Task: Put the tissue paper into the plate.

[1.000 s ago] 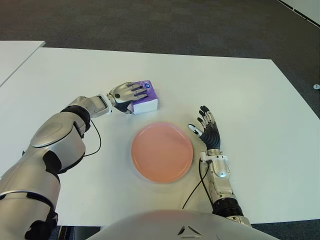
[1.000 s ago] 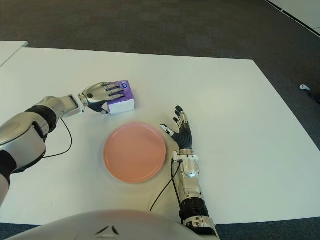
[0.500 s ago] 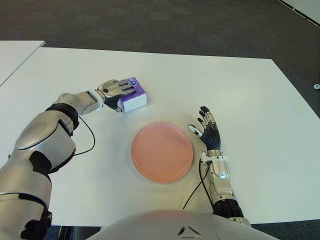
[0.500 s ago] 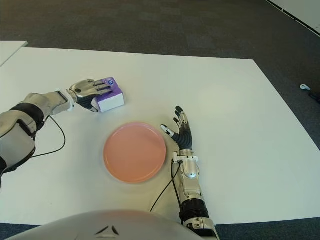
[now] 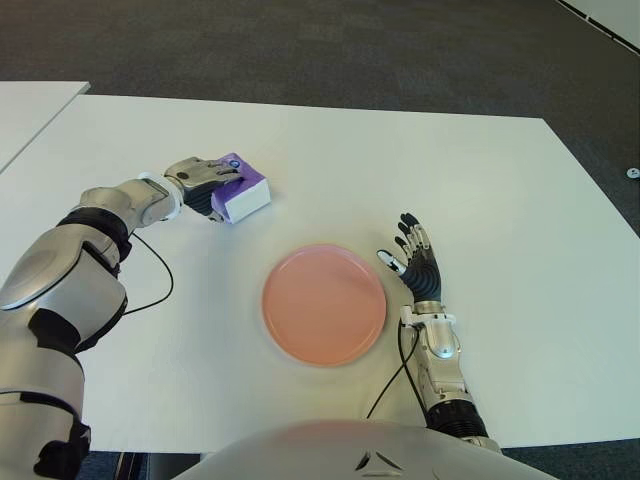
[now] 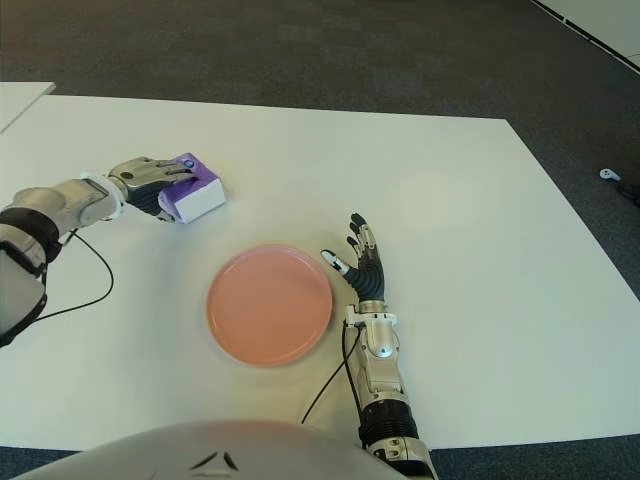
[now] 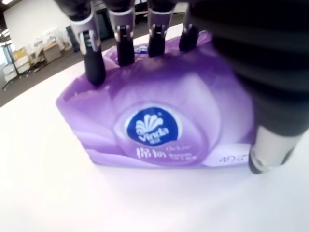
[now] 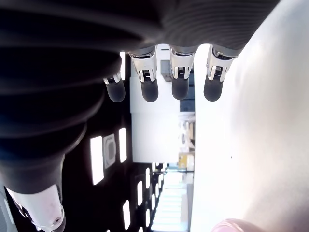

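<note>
The tissue paper is a purple and white pack (image 5: 241, 197) lying low at the table's left side, well to the upper left of the pink plate (image 5: 276, 331). My left hand (image 5: 221, 188) is shut on it. In the left wrist view several fingers (image 7: 94, 67) press on the top of the pack (image 7: 154, 125) and the thumb (image 7: 270, 145) clamps its end. The plate holds nothing. My right hand (image 5: 416, 262) hovers beside the plate's right edge, fingers (image 8: 149, 82) spread and holding nothing.
The white table (image 5: 480, 180) stretches wide to the right and behind the plate. A second white table (image 5: 30, 110) shows at the far left, and dark carpet (image 5: 300, 40) lies beyond. A black cable (image 5: 160, 285) loops from my left forearm over the table.
My left hand has carried the tissue pack leftward and slightly back, farther from the plate, still gripping it. The right hand and plate have not moved.
</note>
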You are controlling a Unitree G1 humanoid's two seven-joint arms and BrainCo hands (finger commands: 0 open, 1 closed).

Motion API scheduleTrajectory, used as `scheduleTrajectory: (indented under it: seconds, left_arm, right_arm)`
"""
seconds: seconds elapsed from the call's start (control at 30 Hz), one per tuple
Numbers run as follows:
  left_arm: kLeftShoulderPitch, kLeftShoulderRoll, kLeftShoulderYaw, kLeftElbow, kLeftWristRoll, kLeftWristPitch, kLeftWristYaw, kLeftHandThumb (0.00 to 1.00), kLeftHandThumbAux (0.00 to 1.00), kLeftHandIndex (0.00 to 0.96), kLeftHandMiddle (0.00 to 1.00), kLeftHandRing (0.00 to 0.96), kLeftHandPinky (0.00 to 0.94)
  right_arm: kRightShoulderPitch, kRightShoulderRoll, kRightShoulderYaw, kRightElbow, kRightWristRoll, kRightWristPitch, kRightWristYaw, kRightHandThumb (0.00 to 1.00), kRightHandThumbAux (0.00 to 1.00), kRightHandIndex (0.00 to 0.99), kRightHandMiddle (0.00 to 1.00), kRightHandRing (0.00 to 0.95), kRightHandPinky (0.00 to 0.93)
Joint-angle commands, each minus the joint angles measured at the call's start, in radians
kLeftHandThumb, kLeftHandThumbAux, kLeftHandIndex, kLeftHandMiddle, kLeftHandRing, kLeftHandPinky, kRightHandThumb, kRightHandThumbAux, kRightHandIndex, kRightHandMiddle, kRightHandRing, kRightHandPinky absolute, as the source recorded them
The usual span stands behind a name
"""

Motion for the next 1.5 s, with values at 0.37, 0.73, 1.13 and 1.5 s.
scheduleTrajectory:
  seconds: [0.37,0.73,1.13,1.5]
  left_arm:
    - [0.234,0.004,-0.045,0.007,0.034,0.07,-0.424,0.322,0.587,0.078,0.16,0.161,0.199]
    - [0.286,-0.01,-0.024,-0.045,0.007,0.098,-0.419,0.306,0.571,0.15,0.186,0.179,0.227]
    - [0.315,-0.006,-0.007,-0.1,-0.019,0.064,-0.433,0.311,0.579,0.221,0.154,0.147,0.209]
    - [0.357,0.013,0.038,-0.186,-0.09,0.08,-0.474,0.34,0.601,0.232,0.148,0.135,0.2]
  right_arm:
    - [0.134,0.021,0.001,0.127,0.006,0.026,0.007,0.072,0.686,0.0,0.0,0.0,0.0]
    - [0.142,0.02,0.0,0.112,0.001,0.047,-0.002,0.063,0.715,0.0,0.0,0.0,0.0]
    - [0.135,0.015,-0.003,0.117,-0.001,0.05,-0.003,0.053,0.721,0.0,0.0,0.0,0.0]
    - [0.135,0.015,-0.005,0.114,0.008,0.05,0.004,0.046,0.721,0.0,0.0,0.0,0.0]
